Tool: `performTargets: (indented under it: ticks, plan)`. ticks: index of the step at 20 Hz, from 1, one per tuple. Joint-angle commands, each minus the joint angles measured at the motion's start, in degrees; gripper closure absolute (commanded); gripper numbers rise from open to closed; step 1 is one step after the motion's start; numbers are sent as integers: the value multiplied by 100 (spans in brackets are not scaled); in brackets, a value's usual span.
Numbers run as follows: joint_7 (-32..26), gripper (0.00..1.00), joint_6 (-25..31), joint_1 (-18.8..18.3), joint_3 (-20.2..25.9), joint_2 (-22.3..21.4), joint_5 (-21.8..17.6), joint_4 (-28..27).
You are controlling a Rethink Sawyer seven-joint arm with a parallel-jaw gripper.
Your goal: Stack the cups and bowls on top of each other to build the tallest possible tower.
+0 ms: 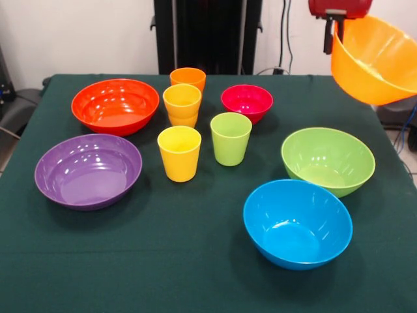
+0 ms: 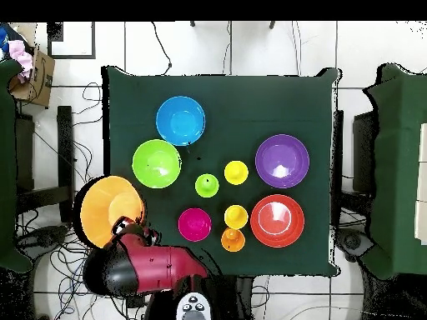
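The large orange bowl (image 1: 374,59) is gripped by its rim in the gripper (image 1: 330,38), lifted and tilted, held out past the table (image 1: 195,261) edge. No tower is built: the other bowls sit singly on the cloth, with a yellow cup (image 1: 182,101) standing beside an orange one.

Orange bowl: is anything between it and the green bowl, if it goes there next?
Nothing visible. The gripper holds the orange bowl tilted in the air, off the table's edge; the green bowl, nearest, is empty and open above.
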Motion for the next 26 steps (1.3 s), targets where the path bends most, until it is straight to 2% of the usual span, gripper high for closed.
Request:
performTargets:
  ticks: [1, 5, 10, 15, 18, 23, 26]
  plan:
    - [238, 100, 1208, -488, 981, -791, 276, 195]
    - [92, 100, 1691, -632, 954, -965, 311, -123]
    - [-103, 100, 1941, -856, 954, -626, 136, -720]
    - [-134, 100, 2154, -860, 895, -370, -50, -1238]
    - [-203, 100, 2075, -867, 855, -120, -212, -1463]
    - [-241, 100, 1546, -740, 658, 674, -559, -1955]
    - [-298, 100, 1515, -816, 714, 783, -645, -2046]
